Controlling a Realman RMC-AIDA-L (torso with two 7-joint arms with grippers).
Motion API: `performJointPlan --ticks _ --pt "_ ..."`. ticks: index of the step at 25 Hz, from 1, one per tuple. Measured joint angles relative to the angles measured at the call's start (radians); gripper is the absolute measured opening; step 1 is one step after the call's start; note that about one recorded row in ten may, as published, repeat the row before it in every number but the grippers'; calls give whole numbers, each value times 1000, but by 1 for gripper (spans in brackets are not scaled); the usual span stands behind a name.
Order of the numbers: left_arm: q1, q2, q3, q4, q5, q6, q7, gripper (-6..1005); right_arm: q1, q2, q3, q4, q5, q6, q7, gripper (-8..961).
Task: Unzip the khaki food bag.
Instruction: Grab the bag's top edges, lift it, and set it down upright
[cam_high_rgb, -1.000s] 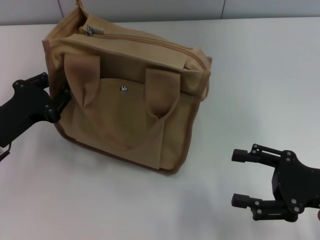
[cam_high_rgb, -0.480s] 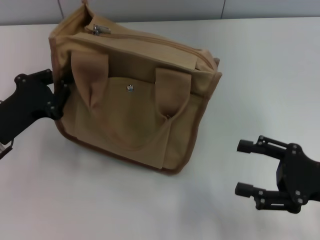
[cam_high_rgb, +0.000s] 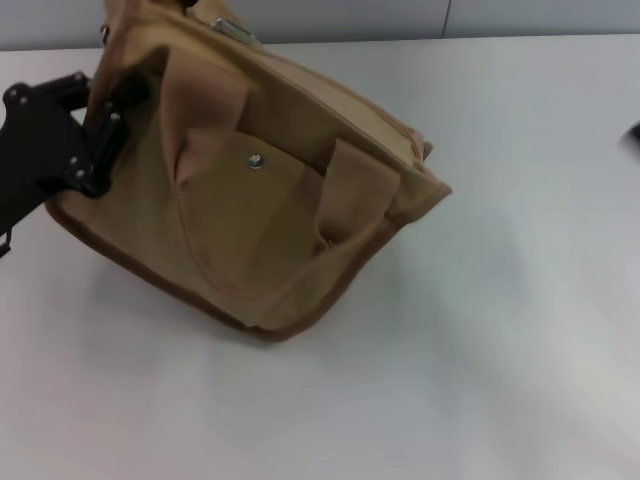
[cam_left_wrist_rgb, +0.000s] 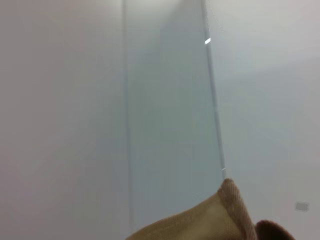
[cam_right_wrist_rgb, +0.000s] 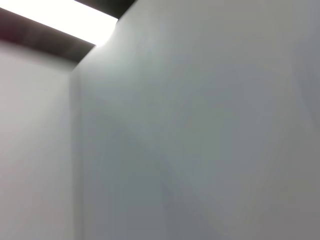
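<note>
The khaki food bag (cam_high_rgb: 250, 230) is a boxy tan canvas tote with brown edge trim. It is tilted, with its left end raised off the white table (cam_high_rgb: 500, 330). Its front pocket has a silver snap (cam_high_rgb: 256, 160), and two wide strap handles (cam_high_rgb: 205, 110) hang down the front. The metal zipper pull (cam_high_rgb: 232, 28) sits at the left end of the top, which looks zipped. My left gripper (cam_high_rgb: 103, 130) is shut on the bag's left end. A tan corner of the bag also shows in the left wrist view (cam_left_wrist_rgb: 220, 215). My right gripper is out of view.
A grey wall (cam_high_rgb: 330, 18) runs behind the table's far edge. A dark blur (cam_high_rgb: 634, 135) shows at the right edge of the head view. The right wrist view shows only blank wall and a ceiling light (cam_right_wrist_rgb: 65, 17).
My left gripper has moved up and back with the bag's left end, lifting and tilting the bag. My right gripper has left the lower right of the head view.
</note>
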Motion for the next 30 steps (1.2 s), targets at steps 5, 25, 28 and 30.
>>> performJointPlan --ticks 5,25,28,30 --pt "-41 2 19 20 0 41 -8 85 74 0 -18 34 119 41 0 727" --pt "-62 -1 93 25 2 68 9 92 372 5 -417 54 99 289 48 698" --pt "-63 -1 100 25 1 71 16 93 389 6 -473 54 105 332 50 694" --pt "-63 -1 104 26 1 75 21 94 398 6 -506 53 104 350 53 691"
